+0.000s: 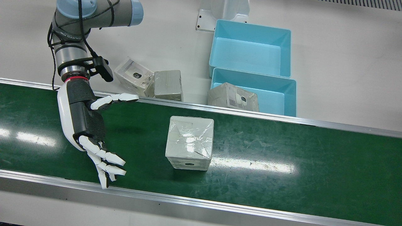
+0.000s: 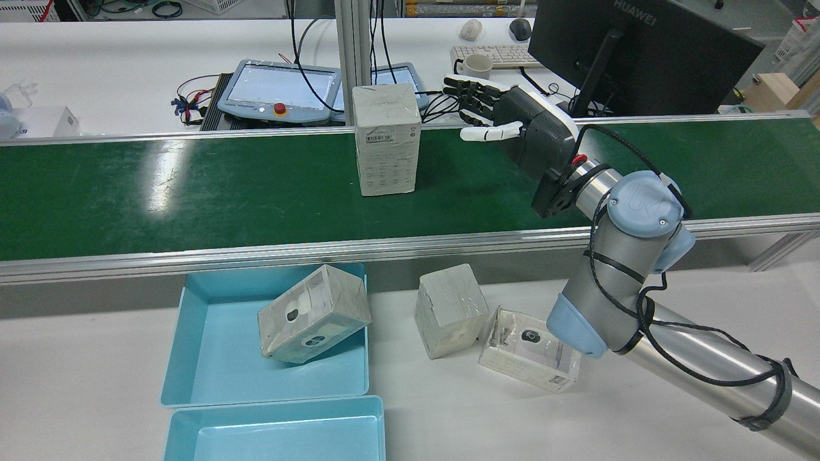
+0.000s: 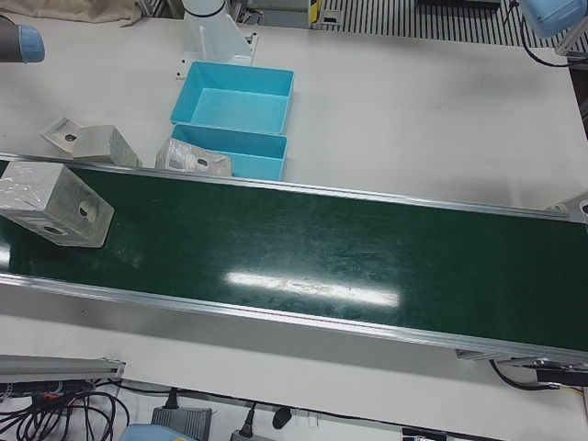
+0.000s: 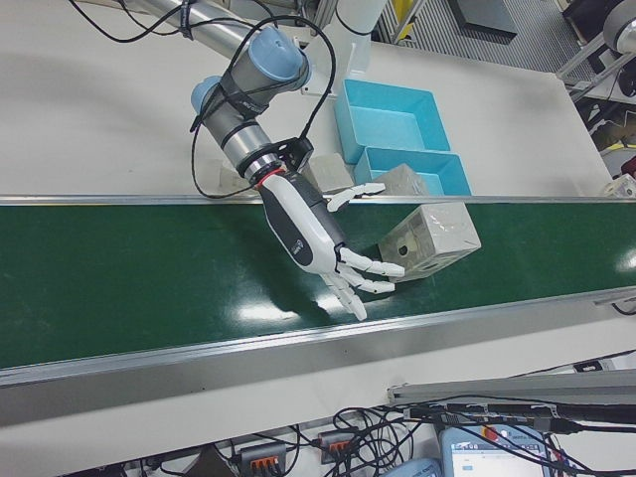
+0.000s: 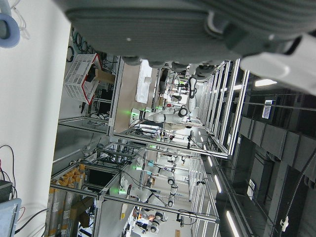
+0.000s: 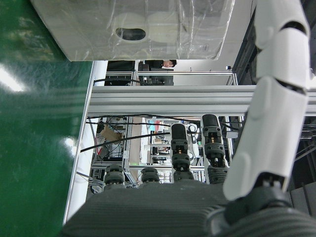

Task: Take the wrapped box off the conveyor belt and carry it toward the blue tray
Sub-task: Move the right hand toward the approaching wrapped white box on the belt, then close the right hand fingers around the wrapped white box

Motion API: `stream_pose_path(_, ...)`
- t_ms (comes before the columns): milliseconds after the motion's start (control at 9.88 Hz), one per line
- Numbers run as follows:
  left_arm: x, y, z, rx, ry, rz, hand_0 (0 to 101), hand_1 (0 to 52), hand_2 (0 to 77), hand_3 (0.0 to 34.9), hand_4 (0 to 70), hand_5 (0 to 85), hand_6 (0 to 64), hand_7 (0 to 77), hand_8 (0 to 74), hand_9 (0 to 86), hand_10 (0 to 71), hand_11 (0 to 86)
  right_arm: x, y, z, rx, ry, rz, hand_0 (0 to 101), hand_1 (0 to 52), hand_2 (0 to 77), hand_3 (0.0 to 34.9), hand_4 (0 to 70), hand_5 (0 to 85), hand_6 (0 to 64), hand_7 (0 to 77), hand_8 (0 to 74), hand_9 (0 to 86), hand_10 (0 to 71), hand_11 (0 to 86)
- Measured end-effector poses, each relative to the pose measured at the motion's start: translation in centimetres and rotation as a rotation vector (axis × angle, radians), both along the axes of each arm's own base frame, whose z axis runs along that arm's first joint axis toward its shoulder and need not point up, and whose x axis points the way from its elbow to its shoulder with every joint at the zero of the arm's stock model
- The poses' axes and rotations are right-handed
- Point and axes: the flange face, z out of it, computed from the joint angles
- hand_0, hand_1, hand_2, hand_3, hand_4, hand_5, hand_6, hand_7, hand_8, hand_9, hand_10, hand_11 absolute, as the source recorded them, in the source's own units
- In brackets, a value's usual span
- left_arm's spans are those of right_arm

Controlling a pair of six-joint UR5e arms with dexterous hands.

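Right hand (image 1: 84,125) hangs over the conveyor belt (image 1: 282,163), fingers spread, holding nothing; palm faces the wrapped box (image 1: 189,142), which stands near but apart, ahead of the fingertips. Left hand not seen from outside; its own camera does not show its state. Risk, as judged: box stands on end, long axis vertical, top toward camera in front view, so a high sideways contact or slick film could topple it or let it slip before reaching the blue tray (image 1: 284,103).
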Motion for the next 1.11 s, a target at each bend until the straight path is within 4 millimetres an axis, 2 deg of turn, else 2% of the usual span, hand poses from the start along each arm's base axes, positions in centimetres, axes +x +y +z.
stream_pose_path(405, 0.0, 0.0, 0.0, 0.0, 0.0, 0.0, 0, 0.0, 0.5, 0.0, 0.0, 0.5, 0.0, 0.5, 0.5, 0.5, 0.0, 0.0, 0.0, 0.0, 0.1, -0.002, -0.001, 0.004, 44, 9.3, 16.4, 14.6, 30.5, 9.3, 4.9, 21.8, 0.5, 4.4, 4.4, 7.1)
stream_pose_path(608, 0.0, 0.0, 0.0, 0.0, 0.0, 0.0, 0, 0.0, 0.5, 0.0, 0.0, 0.5, 0.0, 0.5, 0.5, 0.0, 0.5, 0.0, -0.1, -0.2, 0.2, -0.006, 0.003, 0.005, 44, 9.3, 16.4, 16.8, 30.0, 9.3, 4.9, 21.8, 0.0, 4.4, 4.4, 7.1)
stream_pose_path(911, 0.0, 0.0, 0.0, 0.0, 0.0, 0.0, 0, 0.0, 0.5, 0.0, 0.0, 0.5, 0.0, 0.5, 0.0, 0.5, 0.5, 0.0, -0.8, -0.4, 1.0, -0.019, 0.013, -0.001, 44, 9.3, 16.4, 16.8, 30.0, 9.3, 4.9, 21.8, 0.0, 4.4, 4.4, 7.1)
stream_pose_path(1114, 0.0, 0.0, 0.0, 0.0, 0.0, 0.0, 0, 0.0, 0.5, 0.0, 0.0, 0.5, 0.0, 0.5, 0.5, 0.0, 0.5, 0.0, -1.5, -0.3, 1.3, -0.025, 0.018, -0.009, 43, 9.8, 16.4, 15.6, 30.0, 9.3, 4.9, 21.8, 0.0, 4.4, 4.4, 7.1)
